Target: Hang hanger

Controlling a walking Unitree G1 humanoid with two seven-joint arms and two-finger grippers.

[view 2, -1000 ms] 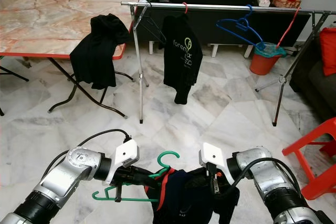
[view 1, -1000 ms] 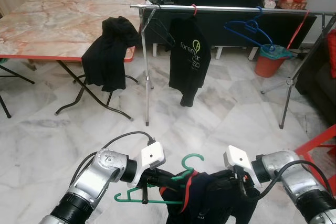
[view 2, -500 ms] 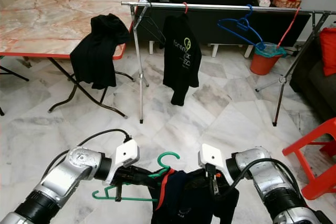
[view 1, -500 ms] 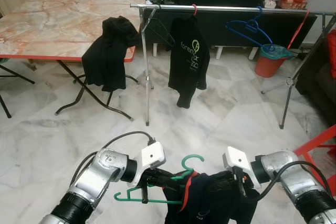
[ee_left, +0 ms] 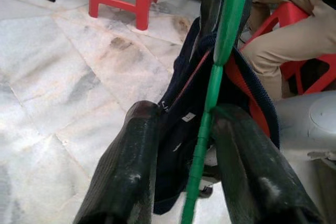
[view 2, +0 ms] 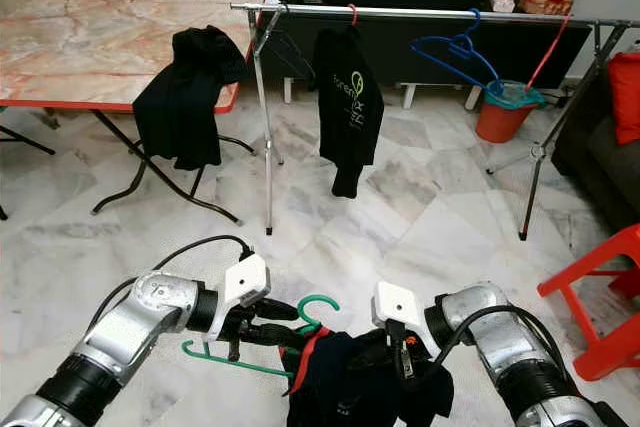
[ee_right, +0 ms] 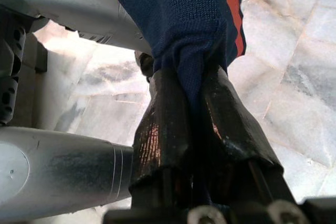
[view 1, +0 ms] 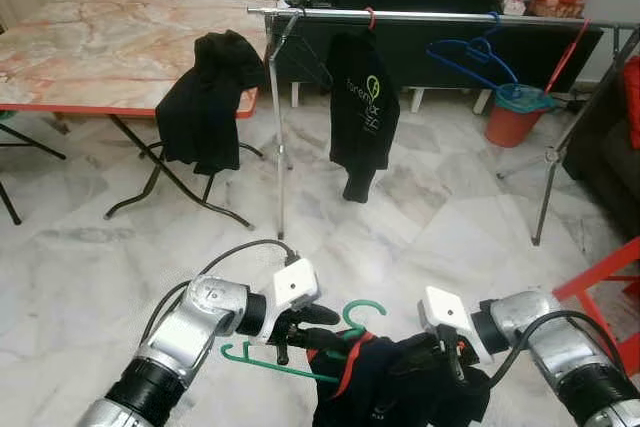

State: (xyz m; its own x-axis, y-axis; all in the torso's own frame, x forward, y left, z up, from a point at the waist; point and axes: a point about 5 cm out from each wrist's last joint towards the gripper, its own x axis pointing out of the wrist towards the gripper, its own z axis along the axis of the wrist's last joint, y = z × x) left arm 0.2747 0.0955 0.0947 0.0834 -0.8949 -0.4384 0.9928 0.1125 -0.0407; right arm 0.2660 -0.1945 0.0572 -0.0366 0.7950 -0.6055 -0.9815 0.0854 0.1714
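A green hanger (view 1: pixel 292 366) is held low over the floor, its hook (view 1: pixel 366 309) pointing up. My left gripper (view 1: pixel 316 336) is shut on the hanger's bar; in the left wrist view the green bar (ee_left: pixel 210 114) runs between the two fingers. A dark navy garment with red trim (view 1: pixel 392 393) hangs bunched over the hanger's right half. My right gripper (view 1: pixel 441 356) is shut on a fold of that garment (ee_right: pixel 184 35). The metal clothes rail (view 1: pixel 440 17) stands across the room ahead, well beyond both grippers.
On the rail hang a black printed shirt (view 1: pixel 365 112), a blue hanger (view 1: pixel 475 52) and a black hanger (view 1: pixel 300 52). A marble-top table (view 1: pixel 100 47) with a black garment (view 1: pixel 205 97) draped over its edge stands left. A red chair (view 1: pixel 600 287) is right. A seated person's leg (ee_left: pixel 283 40) is close by.
My left gripper has shifted right and tilted the hanger, its left end now higher. The navy garment is still bunched by the right gripper. The black shirt on the rail sways.
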